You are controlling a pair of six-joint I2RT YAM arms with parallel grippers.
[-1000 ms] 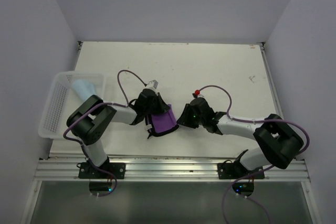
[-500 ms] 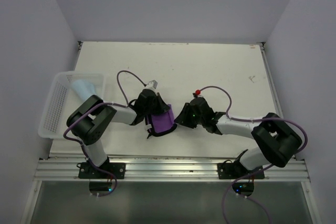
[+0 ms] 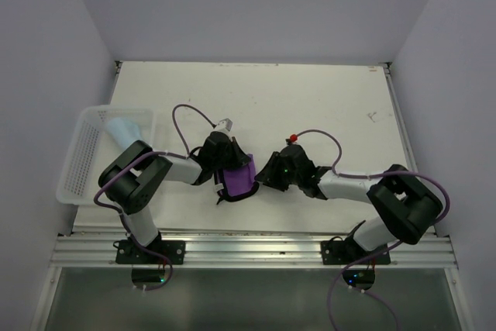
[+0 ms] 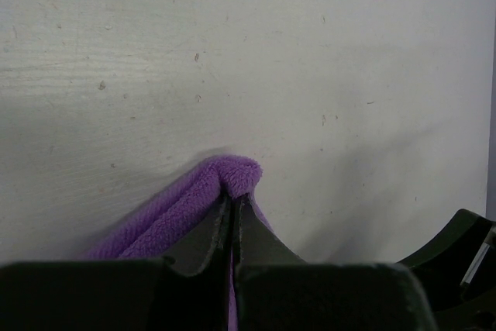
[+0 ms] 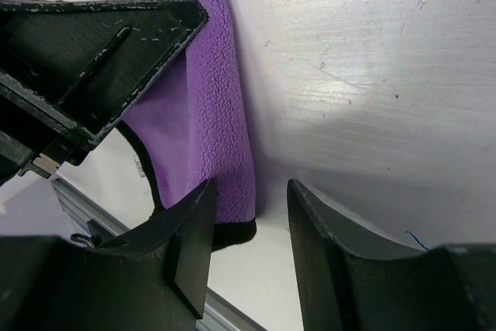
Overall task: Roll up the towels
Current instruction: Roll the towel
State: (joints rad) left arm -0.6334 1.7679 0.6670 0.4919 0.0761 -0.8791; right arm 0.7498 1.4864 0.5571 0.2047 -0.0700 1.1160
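Observation:
The dark towel (image 3: 239, 181) lies folded with its purple face up at the table's near middle. A black edge (image 5: 232, 232) shows along its bottom. My left gripper (image 3: 231, 171) is shut on a raised fold of this towel (image 4: 182, 207), and its fingertips (image 4: 232, 201) pinch the purple pile. My right gripper (image 3: 263, 177) sits just right of the towel. Its jaws (image 5: 249, 188) stand open around the towel's corner (image 5: 225, 191) without gripping it. The left gripper's black body (image 5: 93, 60) fills the upper left of the right wrist view. The light blue towel (image 3: 124, 128) lies in the basket.
A white mesh basket (image 3: 77, 172) sits at the table's left edge, partly overhanging it. Purple cables loop over both arms, with a white plug (image 3: 225, 125) and a red-tipped one (image 3: 291, 138). A metal rail (image 3: 248, 239) runs along the near edge. Walls close in on three sides.
My right gripper has crept slightly left toward the purple towel while its jaws widened. The left gripper has kept its pinch and has not moved.

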